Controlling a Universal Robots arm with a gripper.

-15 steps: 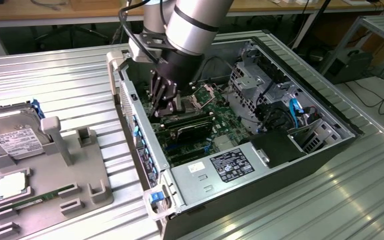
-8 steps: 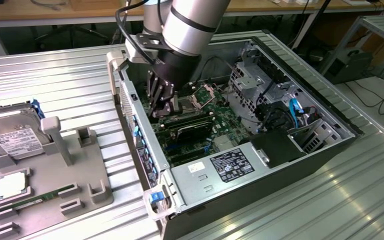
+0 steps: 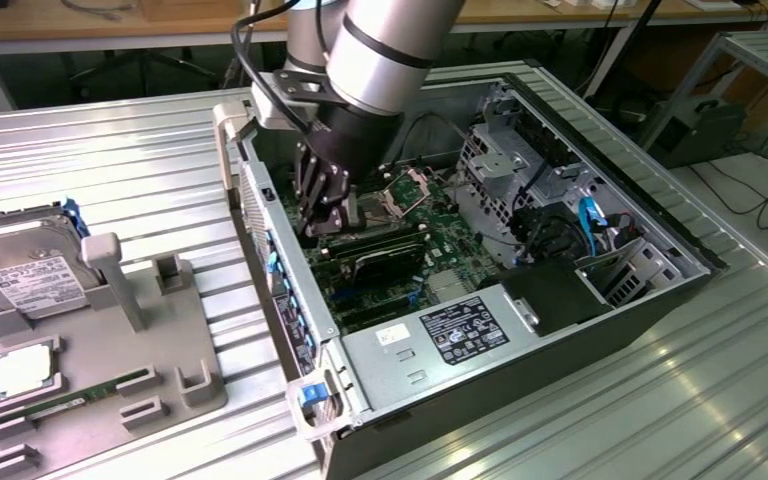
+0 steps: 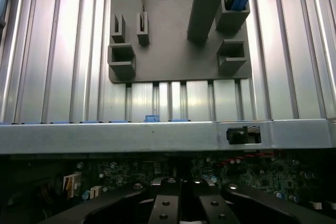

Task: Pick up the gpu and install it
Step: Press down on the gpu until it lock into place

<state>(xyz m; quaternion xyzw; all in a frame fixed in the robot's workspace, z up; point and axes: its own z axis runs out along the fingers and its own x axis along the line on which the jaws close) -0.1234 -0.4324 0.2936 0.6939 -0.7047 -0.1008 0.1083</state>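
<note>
The gpu (image 3: 381, 262), a card with a black cooler shroud, lies across the green motherboard (image 3: 427, 225) inside the open computer case (image 3: 651, 215). My gripper (image 3: 329, 222) reaches down into the case, and its shut fingers stand at the gpu's end nearest the case's perforated rear wall (image 3: 267, 262). I cannot tell whether the fingertips touch the card. In the wrist view the gripper (image 4: 181, 205) shows its two black fingers (image 4: 164, 208) pressed together with nothing between them, just inside the case's rear wall (image 4: 157, 136).
On the exterior view's left a grey fixture tray (image 3: 157, 350) holds a hard drive (image 3: 31, 280), a CPU (image 3: 24, 370) and a RAM stick (image 3: 84, 400). A power supply (image 3: 464, 330) and drive cages (image 3: 518, 160) crowd the case. The fixture tray (image 4: 173, 61) rests on a ribbed metal table (image 4: 47, 51).
</note>
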